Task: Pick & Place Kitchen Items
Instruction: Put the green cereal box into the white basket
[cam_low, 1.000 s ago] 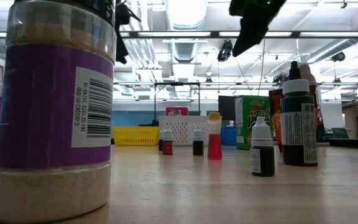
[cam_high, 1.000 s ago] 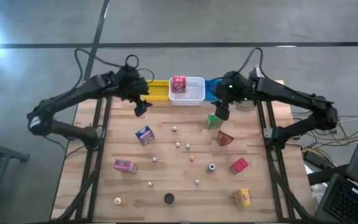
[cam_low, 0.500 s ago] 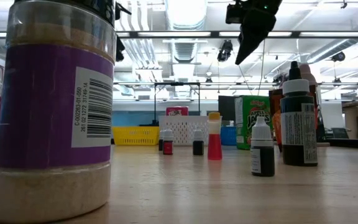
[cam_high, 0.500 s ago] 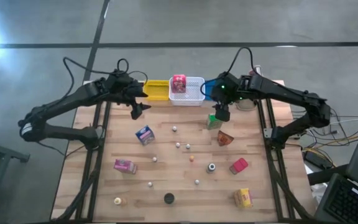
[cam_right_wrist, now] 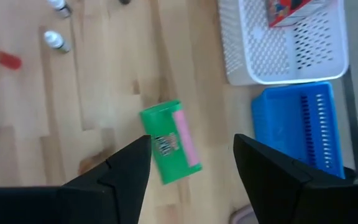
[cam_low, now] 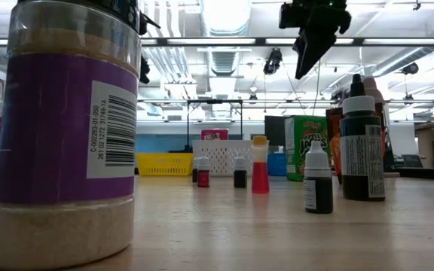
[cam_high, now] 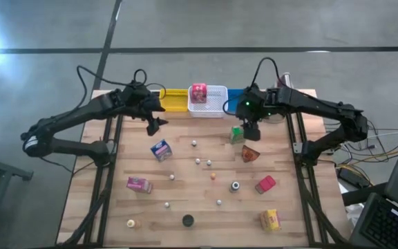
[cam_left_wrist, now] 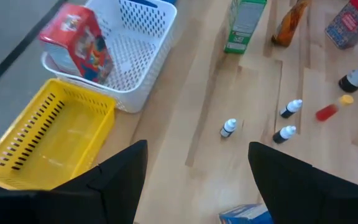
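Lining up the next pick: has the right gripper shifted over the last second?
Yes. In the high view the right gripper has moved slightly toward the table's right edge and nearer the green box, judged against the white basket.

Barcode digits ending 263-01-050 on the purple-labelled jar (cam_low: 66,135), most other labels unreadable

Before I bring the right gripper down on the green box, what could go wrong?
1. The right gripper hangs open above the green box, which stands upright and skewed to the fingers; closing could twist or shove it rather than grip it.
2. The orange packet sits close beside the box; a descent off to that side might bump it.
3. The white bin already holds a red box, so a drop there may land on it.
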You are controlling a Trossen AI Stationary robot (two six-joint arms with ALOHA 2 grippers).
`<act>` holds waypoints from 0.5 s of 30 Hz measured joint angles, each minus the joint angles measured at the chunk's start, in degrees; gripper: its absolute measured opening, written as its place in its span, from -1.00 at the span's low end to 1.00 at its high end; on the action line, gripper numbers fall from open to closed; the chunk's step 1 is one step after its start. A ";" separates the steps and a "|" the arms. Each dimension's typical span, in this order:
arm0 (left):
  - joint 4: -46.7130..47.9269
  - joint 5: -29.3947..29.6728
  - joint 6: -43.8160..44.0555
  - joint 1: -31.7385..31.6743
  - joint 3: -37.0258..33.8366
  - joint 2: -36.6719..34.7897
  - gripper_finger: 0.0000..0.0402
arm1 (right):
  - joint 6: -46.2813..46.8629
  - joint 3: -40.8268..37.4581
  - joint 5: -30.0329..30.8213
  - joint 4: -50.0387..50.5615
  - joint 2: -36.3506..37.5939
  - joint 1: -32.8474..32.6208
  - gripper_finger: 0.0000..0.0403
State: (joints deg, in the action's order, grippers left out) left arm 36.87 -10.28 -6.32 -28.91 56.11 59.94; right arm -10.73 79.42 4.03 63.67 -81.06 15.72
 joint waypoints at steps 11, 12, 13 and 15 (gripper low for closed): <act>-0.40 -0.68 -0.78 0.00 -1.17 -0.02 0.42 | 0.49 -0.88 0.64 3.76 0.00 -2.68 0.21; -0.40 -0.68 -0.79 0.00 -1.17 -0.02 0.42 | 0.55 -1.24 0.64 4.05 0.00 -2.68 0.23; -0.40 -0.68 -0.78 0.00 -1.17 -0.02 0.42 | 0.87 -1.59 0.61 3.96 0.00 -2.60 0.24; -0.40 -0.68 -0.80 0.00 -1.17 -0.02 0.42 | 1.29 -2.56 0.59 3.71 0.00 -2.62 0.25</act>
State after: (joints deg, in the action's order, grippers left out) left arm 36.47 -10.96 -7.11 -28.91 54.94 59.92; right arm -9.44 76.86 4.62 67.38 -81.06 13.10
